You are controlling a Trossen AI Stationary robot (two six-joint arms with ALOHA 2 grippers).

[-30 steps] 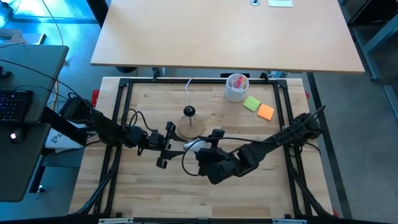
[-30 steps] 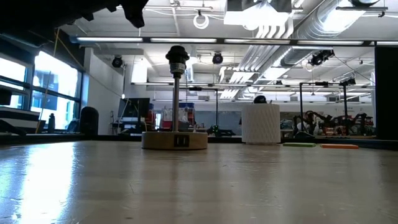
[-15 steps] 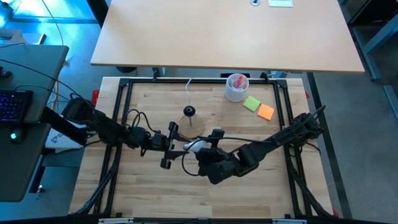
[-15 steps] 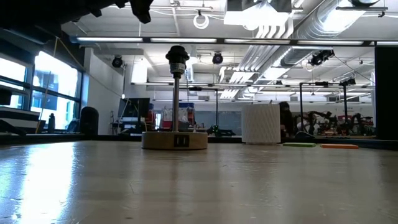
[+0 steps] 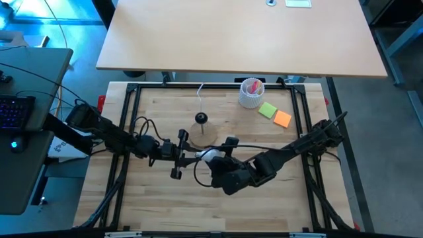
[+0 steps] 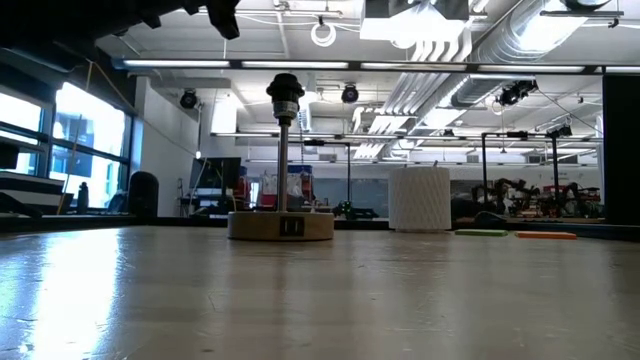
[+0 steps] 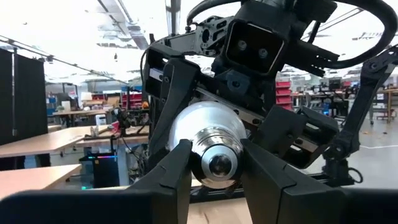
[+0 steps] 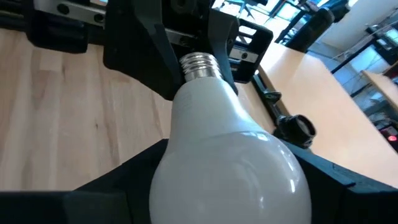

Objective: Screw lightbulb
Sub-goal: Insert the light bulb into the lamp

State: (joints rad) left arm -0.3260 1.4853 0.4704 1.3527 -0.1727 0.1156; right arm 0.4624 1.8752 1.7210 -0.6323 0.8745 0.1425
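The white lightbulb (image 5: 210, 156) hangs over the middle of the table between my two grippers, its metal screw base pointing toward the table's left. My right gripper (image 5: 221, 160) is shut on its globe. My left gripper (image 5: 192, 155) is shut on its screw base. Just beyond them the round wooden disc (image 5: 201, 137) rests on the table and carries a post topped by the black socket (image 6: 285, 90). My left gripper pinches the bulb's screw base (image 7: 214, 163) between its two fingers (image 7: 174, 177), one on each side. The fingers come about level from the table's left, along the bulb's axis. My right gripper pinches the bulb's white globe (image 8: 230, 155) between its two fingers (image 8: 118, 183), coming from the table's right and slanting down. The bulb lies roughly level, clear of the table.
A white perforated cup (image 5: 251, 92) with pink contents stands at the far right. A green note (image 5: 267, 110) and an orange note (image 5: 282, 119) lie beside it. A black frame (image 5: 129, 119) borders the wooden table top. A second table (image 5: 238, 33) stands beyond.
My left gripper has edged a little toward the table's right, up to the bulb's screw base. The bulb and my right gripper have kept still.
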